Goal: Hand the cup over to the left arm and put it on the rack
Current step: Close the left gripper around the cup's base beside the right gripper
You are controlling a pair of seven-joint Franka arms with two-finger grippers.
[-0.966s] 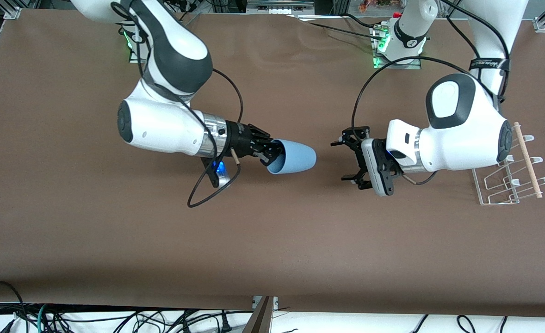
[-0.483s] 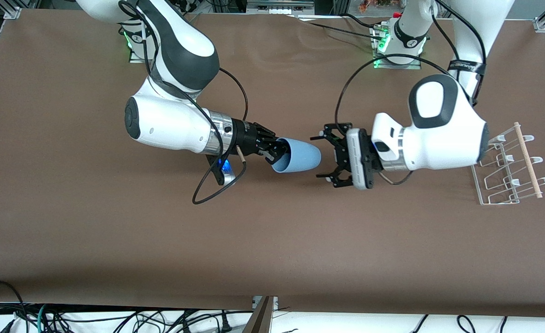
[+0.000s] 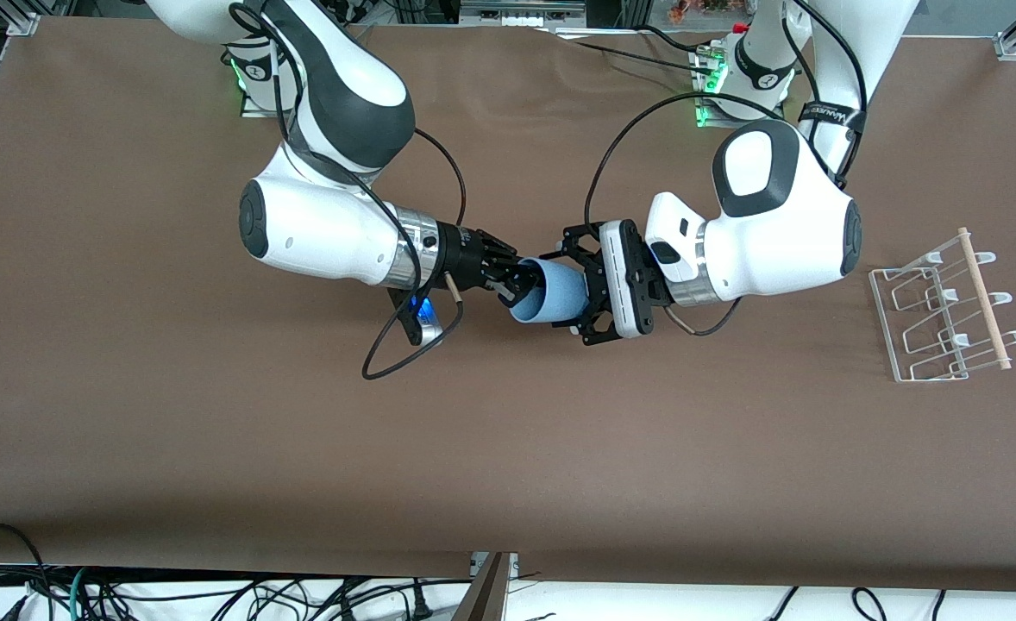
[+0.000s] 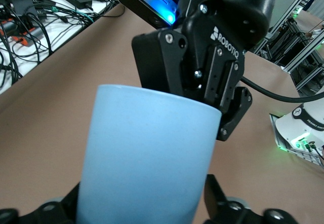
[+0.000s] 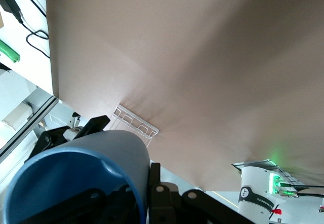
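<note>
While the small light-blue plastic tumbler point(image 3: 549, 293) hangs on its side above the middle of the brown tabletop point(image 3: 508, 448), the right gripper point(image 3: 508, 281) pinches its rim between its fingers. The left gripper point(image 3: 579, 293) sits around the tumbler's base end, fingers point(image 4: 215, 196) spread on either side of it. Near the tabletop edge at the left arm's end stands the clear-and-white wire drying rack point(image 3: 943, 315).

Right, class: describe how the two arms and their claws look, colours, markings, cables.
Both arms are glossy white with dark grey joint caps. The right arm has a silvery wrist ring, blue light and black claw marked ROBOTIQ. The left arm has a white boxy wrist and black claw. Black cables loop from each wrist.
</note>
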